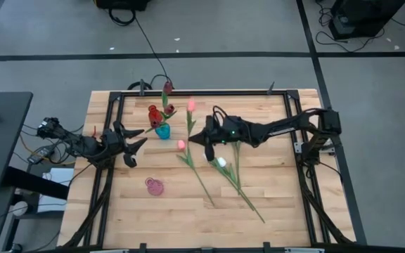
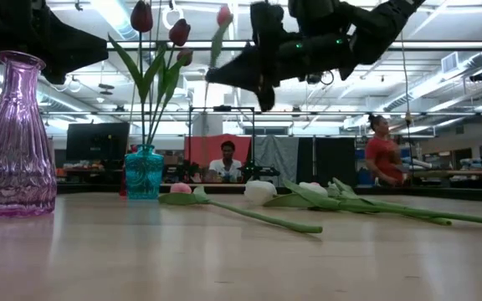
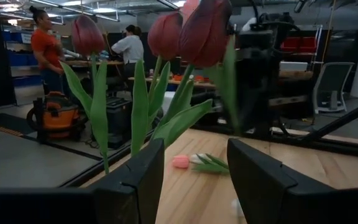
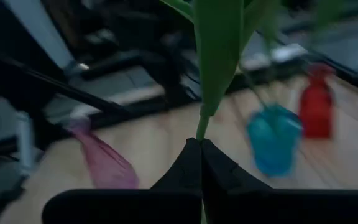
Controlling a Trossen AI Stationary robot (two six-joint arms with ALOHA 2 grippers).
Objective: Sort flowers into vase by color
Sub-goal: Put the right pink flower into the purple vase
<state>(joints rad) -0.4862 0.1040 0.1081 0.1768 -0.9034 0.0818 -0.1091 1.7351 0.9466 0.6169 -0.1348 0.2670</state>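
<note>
Nearest the low camera, at far left: purple ribbed glass vase (image 2: 11,138), empty. Right gripper (image 1: 207,138) at centre of the overhead frame, pinched on the stem of a pink-headed artificial tulip (image 1: 190,105), held roughly upright. Teal glass vase (image 1: 162,131) with three maroon tulips just left of it; left gripper (image 1: 133,146) nearer that vase, partly open, empty. On the table: one pink tulip (image 1: 181,145), two white (image 1: 221,161). Vases: three, counting a red one.

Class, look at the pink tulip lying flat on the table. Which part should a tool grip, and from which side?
Probably best to grip the bare stem about midway, coming straight down from above with the tool closing across it. The pink tulip lies flat, its soft head toward the blue vase and its leaves near the head.
</note>
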